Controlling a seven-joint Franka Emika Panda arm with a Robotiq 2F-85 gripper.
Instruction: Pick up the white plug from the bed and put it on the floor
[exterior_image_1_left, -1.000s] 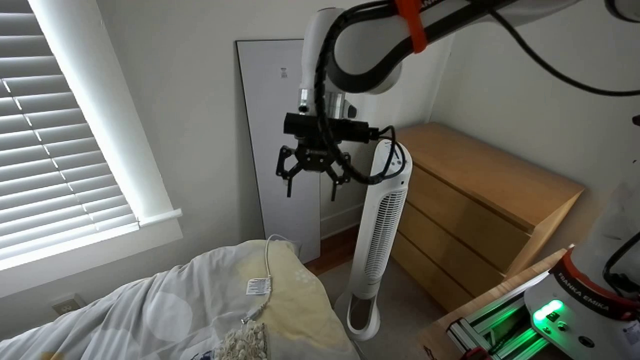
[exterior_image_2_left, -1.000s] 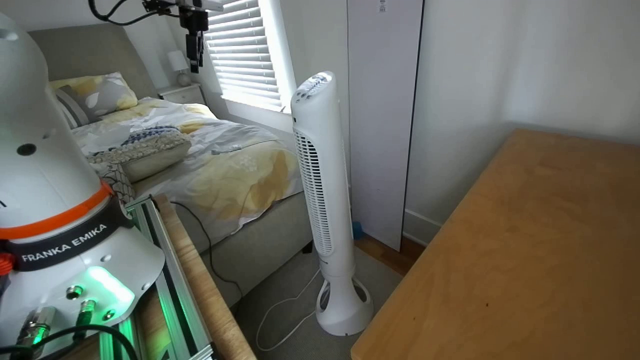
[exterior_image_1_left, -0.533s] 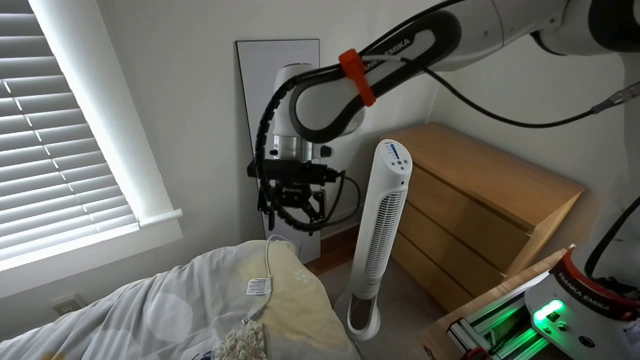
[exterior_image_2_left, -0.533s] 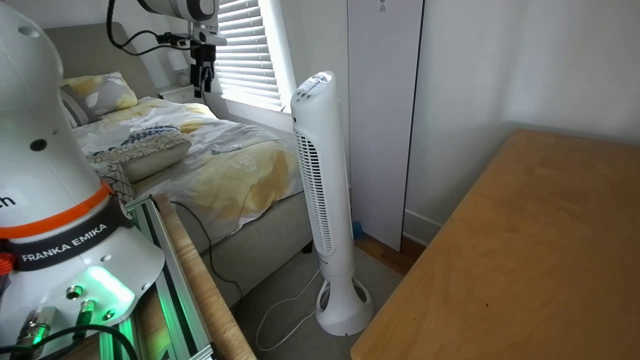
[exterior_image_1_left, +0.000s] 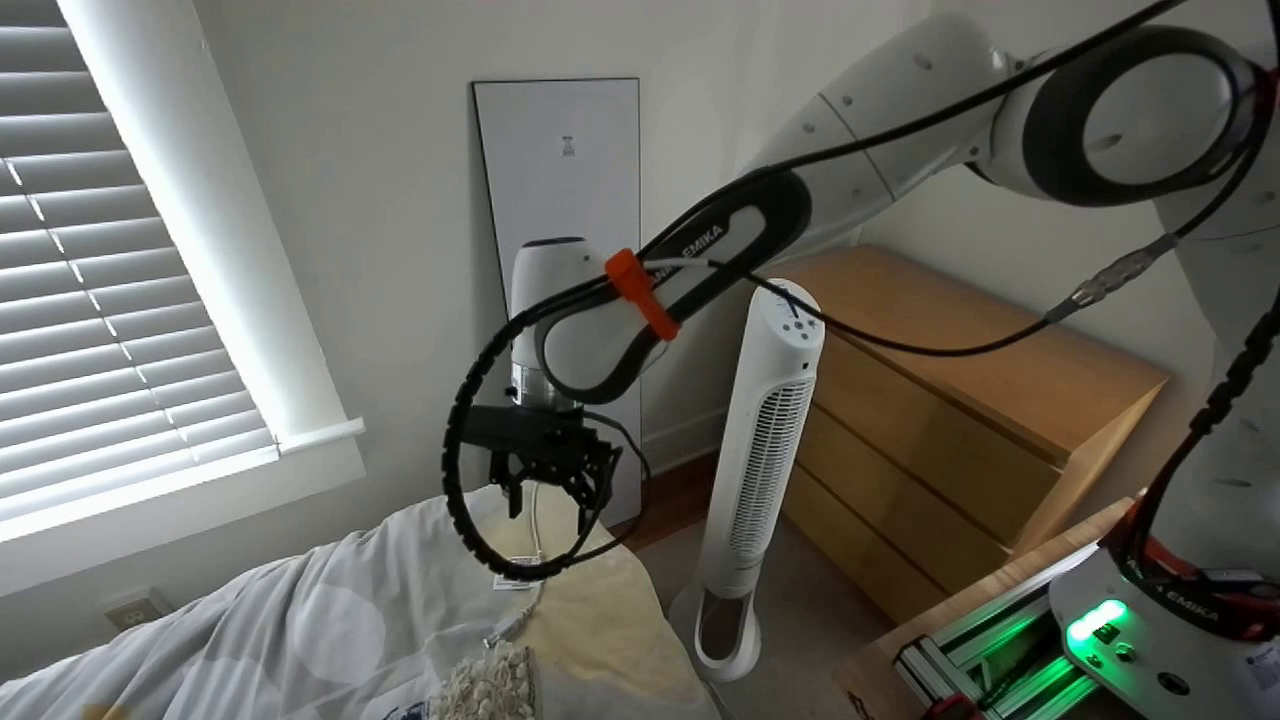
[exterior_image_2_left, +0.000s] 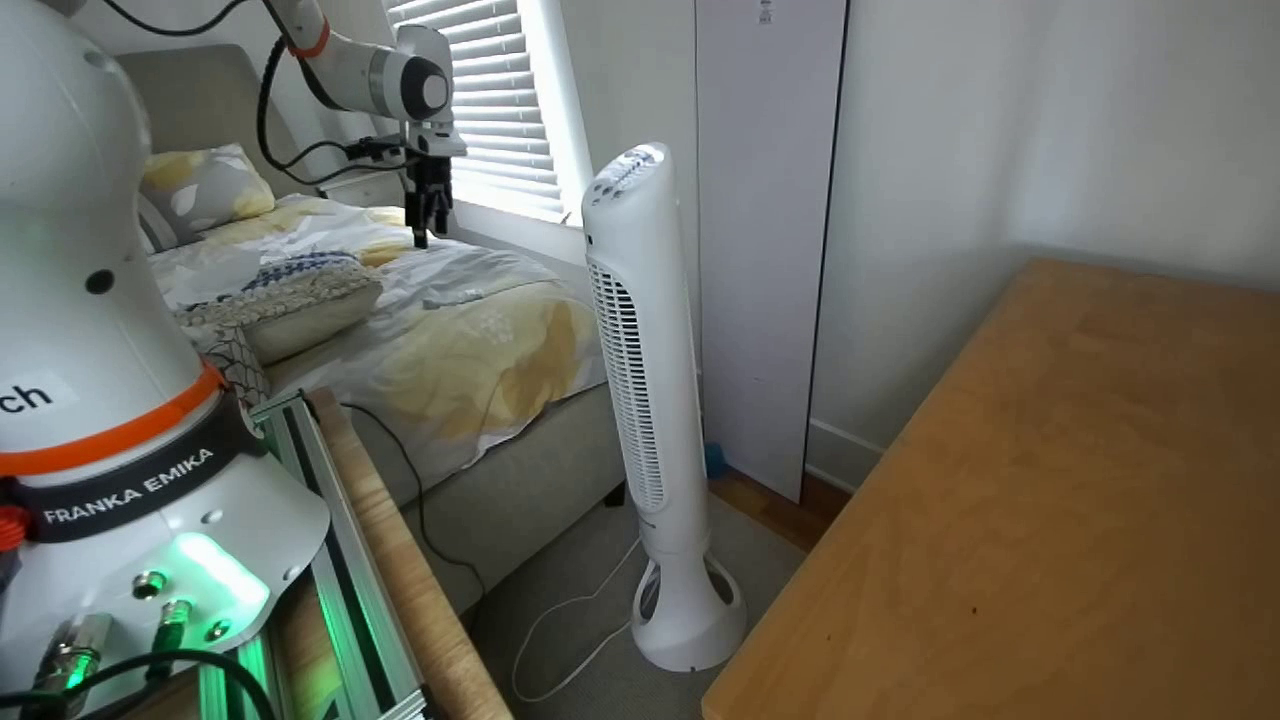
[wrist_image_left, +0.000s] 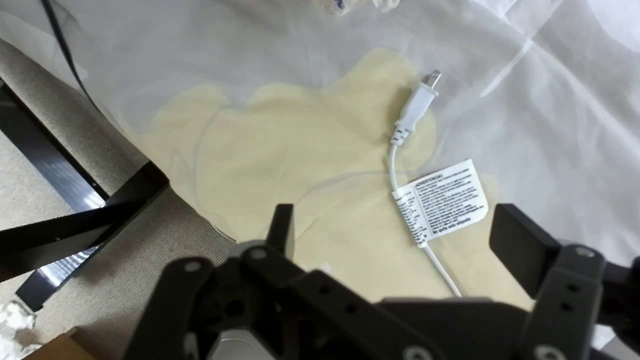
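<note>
The bed (exterior_image_2_left: 470, 370) is widest, white and grey with yellow patches. The arm (exterior_image_2_left: 110, 350), in an exterior view, reads FRANKA EMIKA on its base's dark band, with cropped lettering ending "ch" higher up. Above the bed hangs the gripper (wrist_image_left: 397, 230), its fingers (wrist_image_left: 520, 242) standing well apart. A white label (wrist_image_left: 447, 200), headed ADVERTENCIA! and closing "No quite esta etiqueta", wraps the cord (wrist_image_left: 392, 167). The white plug (wrist_image_left: 416, 106) lies on the bed, across a yellow patch's edge

Is clear to pass above the white plug (wrist_image_left: 416, 106) on the bed (wrist_image_left: 280, 135); is blocked near the plug by a tufted cushion (exterior_image_1_left: 488, 686), beside the bed by a tower fan (exterior_image_2_left: 645, 390).
</note>
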